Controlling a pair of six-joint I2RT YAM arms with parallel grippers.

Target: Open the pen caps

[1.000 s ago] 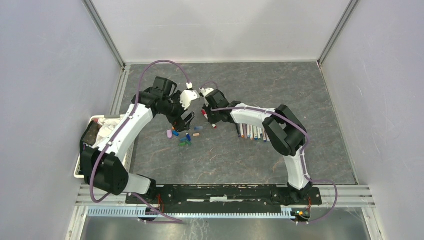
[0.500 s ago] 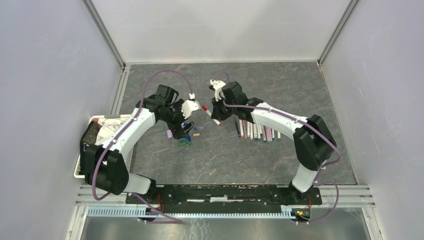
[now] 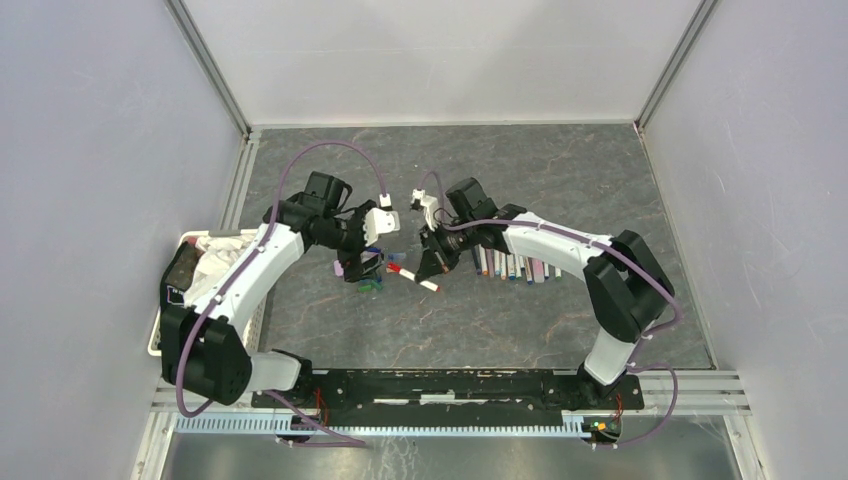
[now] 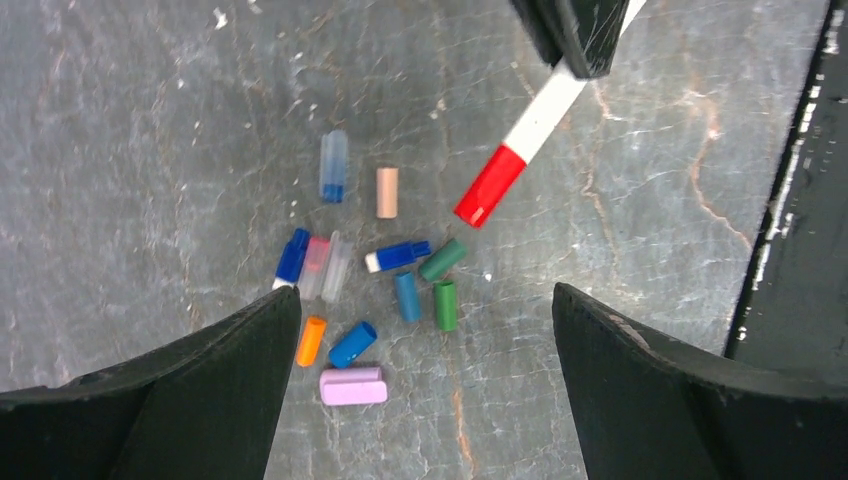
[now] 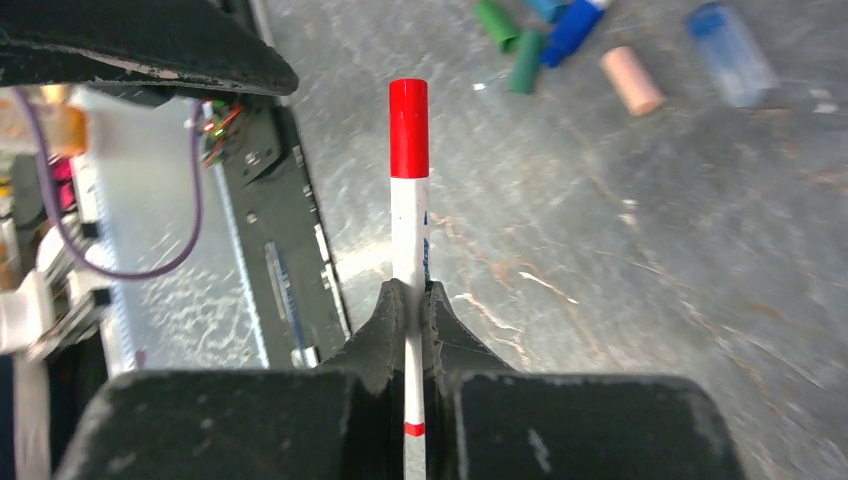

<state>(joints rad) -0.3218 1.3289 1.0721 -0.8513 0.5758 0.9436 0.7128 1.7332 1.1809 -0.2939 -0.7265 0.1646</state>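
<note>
The right gripper (image 5: 410, 300), clamped on a pen (image 5: 409, 230), has swung up toward the left gripper (image 4: 425, 300). The left gripper hangs spread, the pen's red cap (image 4: 490, 187) just ahead of it above loose caps (image 4: 400, 257) on the counter (image 4: 150, 120). This one looks ready for uncapping.

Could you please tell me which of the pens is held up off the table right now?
The red-capped white pen, pinched in the right claw. The other pens lie flat in a row on the table.
</note>
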